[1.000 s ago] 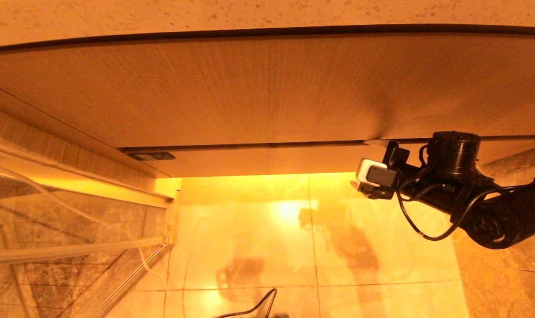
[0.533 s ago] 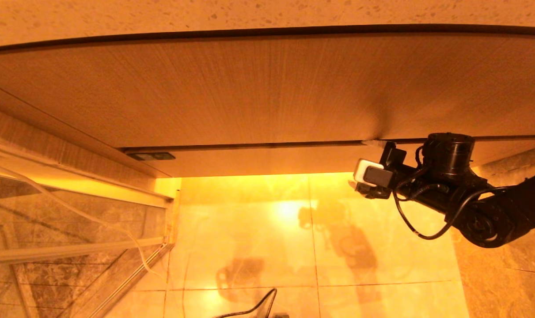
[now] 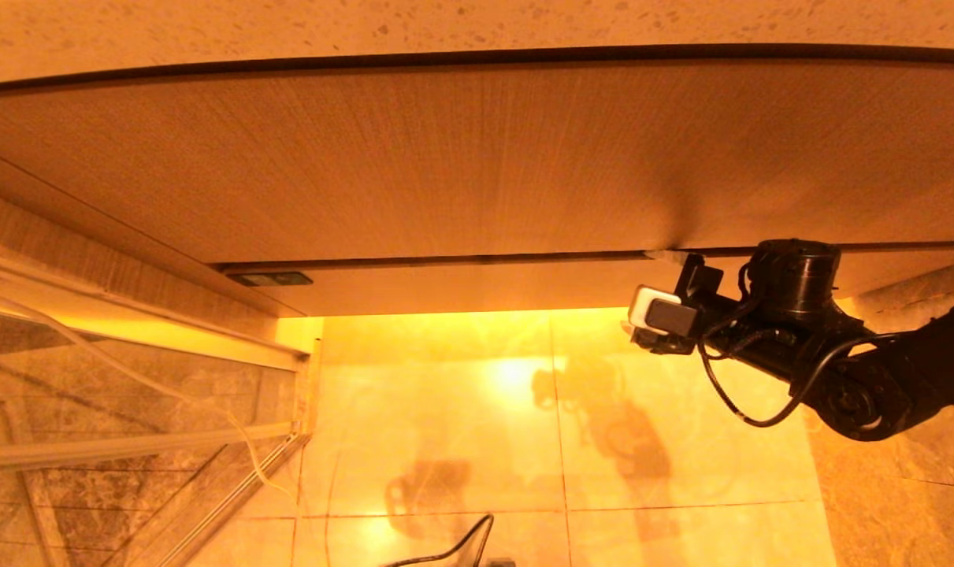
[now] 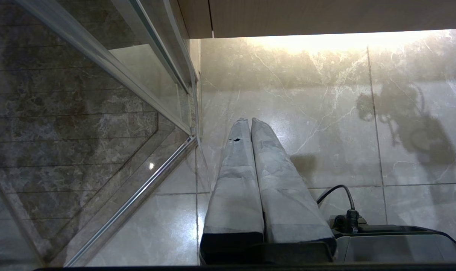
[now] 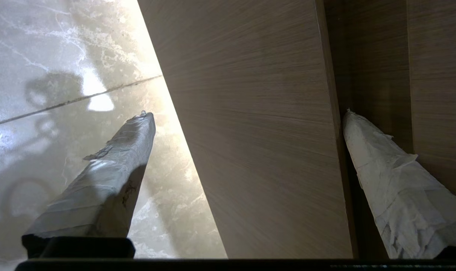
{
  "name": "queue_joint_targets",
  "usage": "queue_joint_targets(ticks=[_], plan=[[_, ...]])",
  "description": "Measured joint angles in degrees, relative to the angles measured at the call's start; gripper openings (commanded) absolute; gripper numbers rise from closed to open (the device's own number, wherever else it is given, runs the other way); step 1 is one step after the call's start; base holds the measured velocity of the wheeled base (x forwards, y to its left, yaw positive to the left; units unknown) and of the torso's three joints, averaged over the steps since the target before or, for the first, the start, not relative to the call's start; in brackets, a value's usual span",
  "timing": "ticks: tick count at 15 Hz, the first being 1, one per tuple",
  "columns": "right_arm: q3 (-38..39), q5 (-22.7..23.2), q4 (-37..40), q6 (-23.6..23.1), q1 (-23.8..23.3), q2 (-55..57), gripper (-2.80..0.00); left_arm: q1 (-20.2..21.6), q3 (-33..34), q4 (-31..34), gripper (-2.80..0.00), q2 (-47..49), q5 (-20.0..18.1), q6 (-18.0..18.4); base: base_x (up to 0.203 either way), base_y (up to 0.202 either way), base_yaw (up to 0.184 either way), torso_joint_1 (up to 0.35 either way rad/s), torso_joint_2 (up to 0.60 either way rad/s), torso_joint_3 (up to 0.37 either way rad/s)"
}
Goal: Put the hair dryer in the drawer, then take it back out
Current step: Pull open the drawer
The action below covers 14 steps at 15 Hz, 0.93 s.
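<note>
The drawer (image 3: 461, 287) shows as a narrow wood-grain front, closed, under the taller wood-grain panel (image 3: 445, 157). My right gripper (image 3: 642, 290) is at the drawer's right part, open and straddling its front. In the right wrist view the drawer front (image 5: 258, 131) fills the space between the fingers of the right gripper (image 5: 247, 114). One finger (image 5: 382, 165) sits in the dark gap above the front; the other hangs over the floor. The hair dryer is out of view. My left gripper (image 4: 249, 120) is shut and empty, well above the floor.
A speckled countertop (image 3: 445, 24) runs across the top. A glass shower screen with a metal frame (image 3: 130, 441) stands at the left, close beside the left gripper. Glossy marble floor tiles (image 3: 524, 441) lie below the cabinet. A black cable (image 3: 461, 547) shows at the bottom edge.
The right arm has drifted slightly left along the drawer front, its finger still in the gap. The drawer front has not visibly moved.
</note>
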Motion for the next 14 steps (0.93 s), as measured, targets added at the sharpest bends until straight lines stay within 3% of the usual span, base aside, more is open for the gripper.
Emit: queue_joint_targets(ticks=[14], plan=[[1.39, -3.37, 7.34, -1.93, -0.35, -1.49, 0.0, 0.0, 0.0, 0.0, -2.8, 0.0, 0.0, -0.01, 0.0, 0.0, 0.0, 0.0, 0.0, 0.0]])
